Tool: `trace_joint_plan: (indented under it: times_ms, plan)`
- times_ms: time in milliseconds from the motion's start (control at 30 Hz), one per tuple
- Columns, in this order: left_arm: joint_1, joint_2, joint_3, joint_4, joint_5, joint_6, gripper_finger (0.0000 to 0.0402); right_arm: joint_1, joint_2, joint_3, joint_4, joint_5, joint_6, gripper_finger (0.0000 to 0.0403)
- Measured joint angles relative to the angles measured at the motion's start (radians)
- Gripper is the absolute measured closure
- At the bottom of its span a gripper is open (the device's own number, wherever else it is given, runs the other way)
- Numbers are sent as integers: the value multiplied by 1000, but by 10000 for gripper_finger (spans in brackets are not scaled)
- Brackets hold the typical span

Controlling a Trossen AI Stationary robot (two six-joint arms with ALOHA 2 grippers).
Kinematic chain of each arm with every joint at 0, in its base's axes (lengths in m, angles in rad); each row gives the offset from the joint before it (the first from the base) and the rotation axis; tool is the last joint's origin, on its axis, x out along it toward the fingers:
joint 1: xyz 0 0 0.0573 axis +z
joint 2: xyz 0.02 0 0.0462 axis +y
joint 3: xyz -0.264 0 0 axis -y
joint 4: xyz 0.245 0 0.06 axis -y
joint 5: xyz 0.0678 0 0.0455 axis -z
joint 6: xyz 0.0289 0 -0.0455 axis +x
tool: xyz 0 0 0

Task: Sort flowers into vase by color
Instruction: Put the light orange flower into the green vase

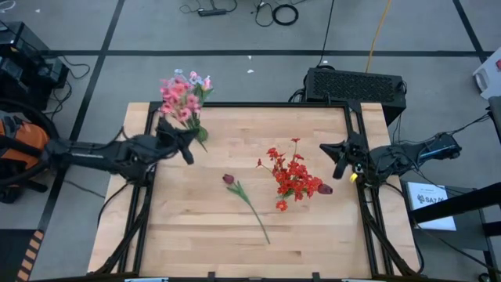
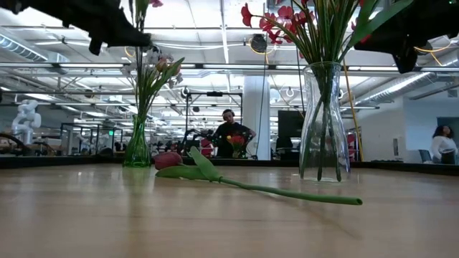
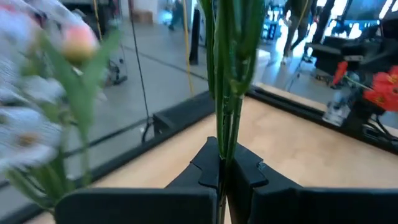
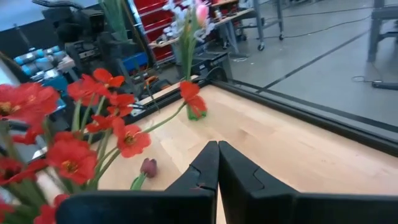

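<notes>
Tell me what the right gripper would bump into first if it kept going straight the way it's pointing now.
Probably the red flowers in the clear vase. The right gripper, jaws shut and empty, points across the table toward the left arm's side, and that bouquet stands nearest along that line; height is hard to judge, so it might pass over.

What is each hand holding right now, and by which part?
The left hand pinches green flower stems low down; their blooms aren't visible. The right hand is shut on nothing.

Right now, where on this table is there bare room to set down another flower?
The whole near strip below the loose maroon tulip is bare wood, and so is the far middle between the pink bouquet and the red bouquet. It is crowded by the left gripper, shut on green stems.
</notes>
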Motion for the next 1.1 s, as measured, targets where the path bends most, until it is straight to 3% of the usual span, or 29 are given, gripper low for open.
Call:
trace_joint_plan:
  times_ms: [267, 533, 800, 1100]
  plan:
    - [241, -115, -97, 191, 241, 335, 391, 0, 0, 0, -1, 125, 26, 403]
    - [449, -98, -117, 243, 421, 375, 392, 0, 0, 0, -6, 174, 32, 403]
    - [532, -99, -49, 253, 514, 390, 392, 0, 0, 0, -8, 209, 33, 403]
    - [551, -99, 47, 39, 514, 390, 392, 0, 0, 0, -11, 223, 51, 403]
